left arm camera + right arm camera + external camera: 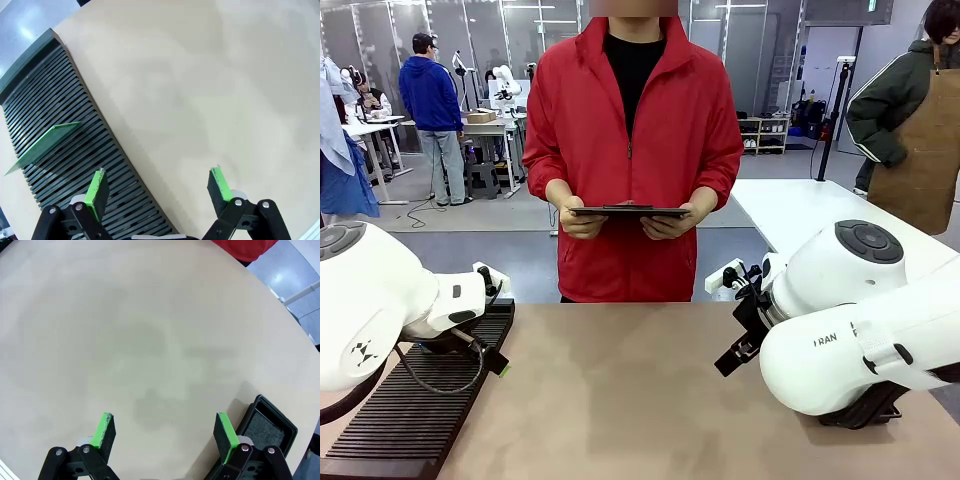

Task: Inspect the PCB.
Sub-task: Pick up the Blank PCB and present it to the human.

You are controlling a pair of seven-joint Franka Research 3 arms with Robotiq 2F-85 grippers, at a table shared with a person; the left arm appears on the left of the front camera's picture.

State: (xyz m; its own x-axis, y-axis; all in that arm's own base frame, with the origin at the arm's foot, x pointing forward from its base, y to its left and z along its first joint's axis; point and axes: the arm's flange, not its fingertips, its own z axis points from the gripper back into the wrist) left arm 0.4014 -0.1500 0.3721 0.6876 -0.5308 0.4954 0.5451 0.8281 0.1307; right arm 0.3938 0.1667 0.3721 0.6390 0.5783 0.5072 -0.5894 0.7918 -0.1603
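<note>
PCB (pixel 42 145) stood tilted in a slot of the black rack (pixel 65 90) on the robot's left of the bench (pixel 210 75), ungrasped. Left hand (pixel 158 187) was wide and empty over the rack's edge, apart from the PCB. Right hand (pixel 165 432) was wide and empty beside the tray (pixel 265 427). Judged: inspection not begun; pickup and checking both left to do.
</note>
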